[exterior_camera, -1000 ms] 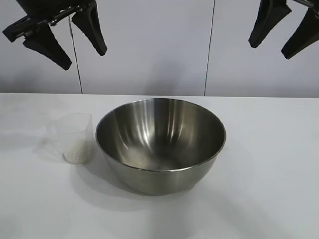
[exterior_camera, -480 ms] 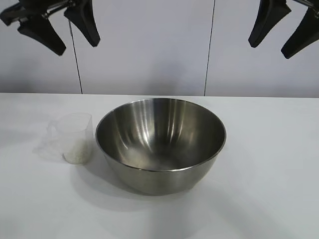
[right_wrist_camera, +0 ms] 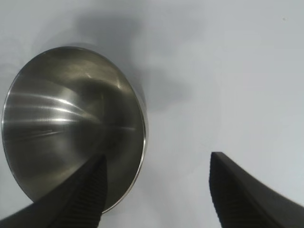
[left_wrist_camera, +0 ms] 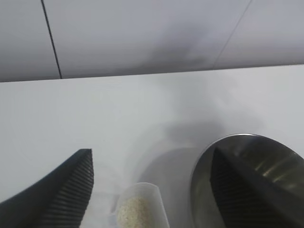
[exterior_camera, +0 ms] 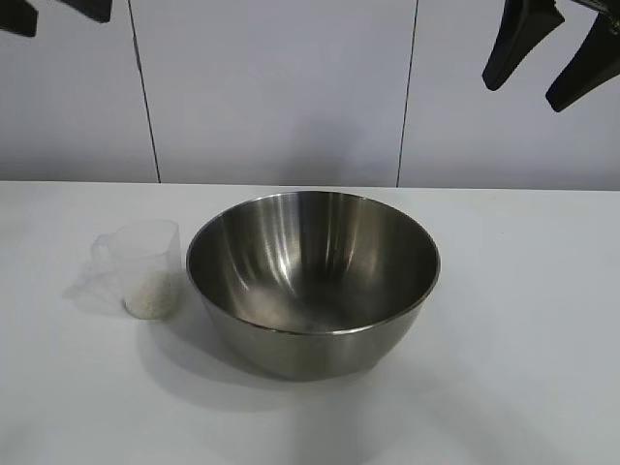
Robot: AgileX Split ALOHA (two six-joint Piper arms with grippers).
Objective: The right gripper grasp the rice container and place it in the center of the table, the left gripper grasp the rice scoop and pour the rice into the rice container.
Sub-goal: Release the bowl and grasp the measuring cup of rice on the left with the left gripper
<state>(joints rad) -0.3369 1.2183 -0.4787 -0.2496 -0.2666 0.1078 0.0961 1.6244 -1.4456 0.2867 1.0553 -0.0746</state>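
The rice container (exterior_camera: 312, 281), a large steel bowl, stands in the middle of the white table (exterior_camera: 523, 349). It also shows in the left wrist view (left_wrist_camera: 266, 151) and the right wrist view (right_wrist_camera: 71, 118). The rice scoop (exterior_camera: 145, 257), a translucent cup, stands upright just left of the bowl with rice (exterior_camera: 151, 295) in its bottom. The scoop (left_wrist_camera: 154, 202) and its rice (left_wrist_camera: 132, 212) lie below the left gripper (left_wrist_camera: 152, 151), which is open, empty and high at the exterior view's top left corner (exterior_camera: 58, 12). The right gripper (exterior_camera: 521, 94) hangs open and empty high at the top right, above the table beside the bowl (right_wrist_camera: 157, 156).
A pale panelled wall (exterior_camera: 281, 87) with dark vertical seams stands behind the table. Bare white tabletop lies right of the bowl and in front of it.
The left gripper has risen up and to the left, now almost out of the exterior view's top edge. The right gripper, bowl and scoop have not moved.
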